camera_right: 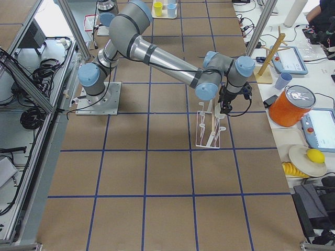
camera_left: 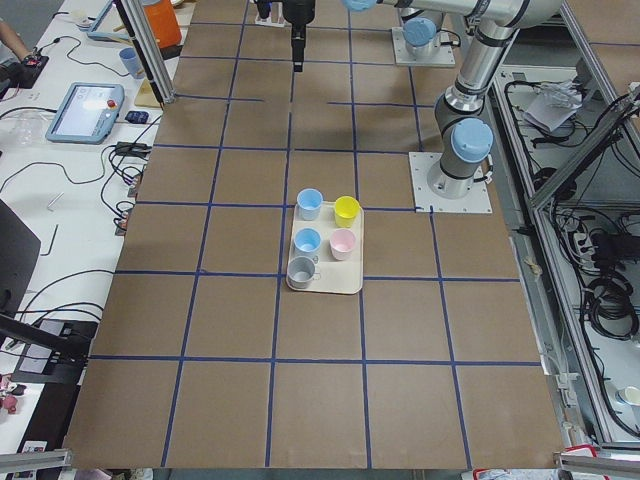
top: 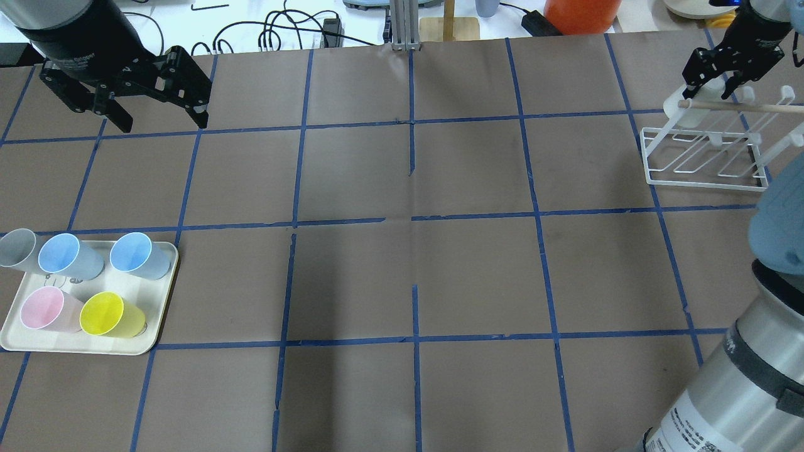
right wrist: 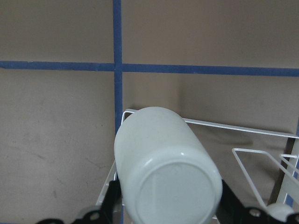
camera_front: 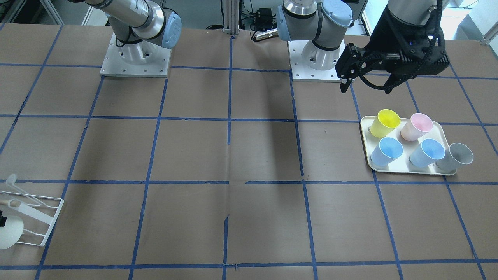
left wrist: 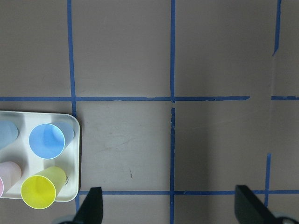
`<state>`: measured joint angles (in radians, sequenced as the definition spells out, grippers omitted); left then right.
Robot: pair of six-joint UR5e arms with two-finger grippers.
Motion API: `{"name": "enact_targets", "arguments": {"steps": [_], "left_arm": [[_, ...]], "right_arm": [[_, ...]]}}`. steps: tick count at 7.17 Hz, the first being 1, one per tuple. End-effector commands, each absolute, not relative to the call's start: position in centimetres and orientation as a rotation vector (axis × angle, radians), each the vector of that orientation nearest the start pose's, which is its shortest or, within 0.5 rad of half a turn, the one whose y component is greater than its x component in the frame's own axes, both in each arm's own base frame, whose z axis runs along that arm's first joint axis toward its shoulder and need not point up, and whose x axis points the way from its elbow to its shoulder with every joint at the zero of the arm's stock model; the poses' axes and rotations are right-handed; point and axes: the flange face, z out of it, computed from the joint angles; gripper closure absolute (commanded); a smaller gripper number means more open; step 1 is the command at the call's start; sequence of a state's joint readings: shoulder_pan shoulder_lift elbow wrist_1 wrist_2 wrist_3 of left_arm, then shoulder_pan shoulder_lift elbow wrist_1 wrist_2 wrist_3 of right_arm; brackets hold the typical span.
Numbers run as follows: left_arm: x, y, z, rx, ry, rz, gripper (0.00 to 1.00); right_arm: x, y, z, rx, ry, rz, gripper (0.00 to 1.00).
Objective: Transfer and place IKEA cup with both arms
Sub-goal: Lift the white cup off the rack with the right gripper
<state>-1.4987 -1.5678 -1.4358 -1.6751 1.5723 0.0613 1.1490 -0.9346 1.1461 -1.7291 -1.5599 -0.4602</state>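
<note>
The white cup (right wrist: 168,163) is at the far right end of the table (top: 402,270), held at the end of a white wire rack (top: 703,169) with its flat bottom turned toward the right wrist camera. The right end effector (top: 711,88) pinches it, one finger (right wrist: 110,203) against each side of the cup's body. A thin wooden rod (top: 754,108) runs across the top of the rack, just beside the cup. At the other end of the table, the left end effector (top: 162,116) hangs above the bare brown surface with its fingers spread wide and nothing between them. It is near the cream tray (top: 164,295) but not over it. On the tray stand a yellow cup (top: 110,314) and a pink cup (top: 47,309) in the row nearer the robot, with two blue cups (top: 138,256) and a grey cup (top: 16,248) in the row behind. The grey one sits at the tray's outer corner.
</note>
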Motion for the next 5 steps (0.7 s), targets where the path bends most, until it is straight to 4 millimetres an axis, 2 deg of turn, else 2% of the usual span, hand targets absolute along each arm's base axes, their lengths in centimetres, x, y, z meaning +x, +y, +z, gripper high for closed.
{"name": "enact_targets", "arguments": {"steps": [1,5], "left_arm": [[-9.7,-49.8,54.7,-0.022,3.139,-0.058,0.00],[-9.6,-49.8,54.7,-0.022,3.138,-0.058,0.00]], "right_arm": [[-17.6,-72.0,32.2,-0.057,3.111,0.063,0.48],[-17.9,-72.2,37.0,-0.058,3.109,0.129,0.48]]}}
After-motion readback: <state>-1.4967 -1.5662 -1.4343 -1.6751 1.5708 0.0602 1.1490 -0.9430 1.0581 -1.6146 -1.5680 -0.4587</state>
